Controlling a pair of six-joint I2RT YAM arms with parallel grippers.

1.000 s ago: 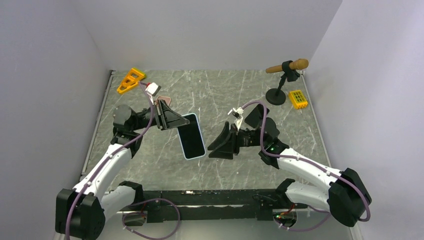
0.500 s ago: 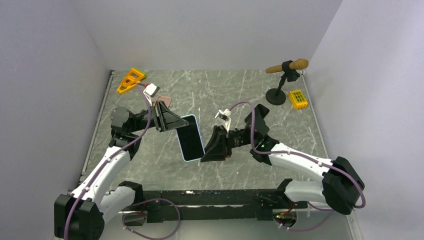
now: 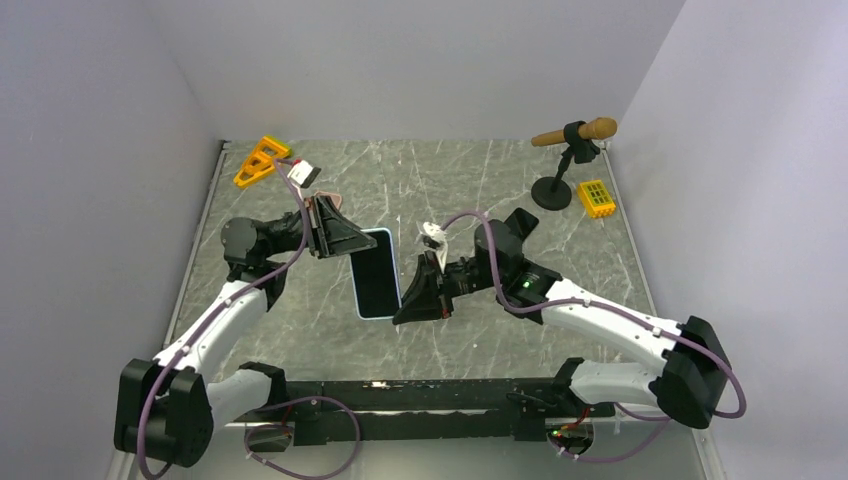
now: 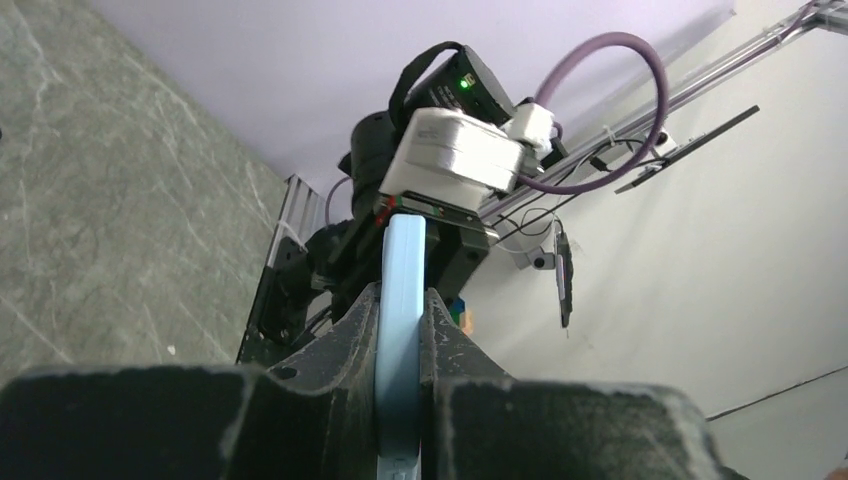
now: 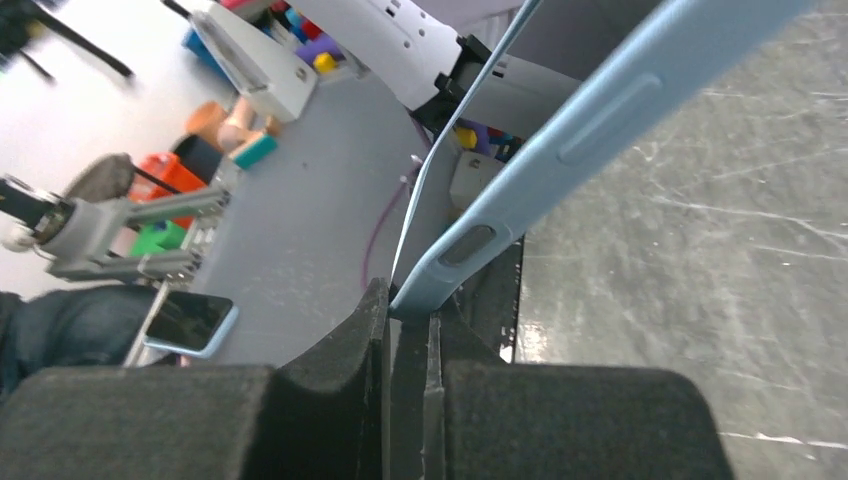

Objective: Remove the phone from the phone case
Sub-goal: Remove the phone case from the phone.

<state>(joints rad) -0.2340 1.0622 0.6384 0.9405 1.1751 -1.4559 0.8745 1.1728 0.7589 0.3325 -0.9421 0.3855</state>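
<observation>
Holding the phone up off the table, both arms look set for the separating step. In the top view the left gripper is clamped on its far corner and the right gripper on its near edge. The next move calls for peeling the light-blue phone case off one corner while the other side stays firm. The left wrist view shows the case's edge pinched between closed fingers. The right wrist view shows a case corner nipped tight, but I cannot tell whether only the lip or the whole phone is caught.
</observation>
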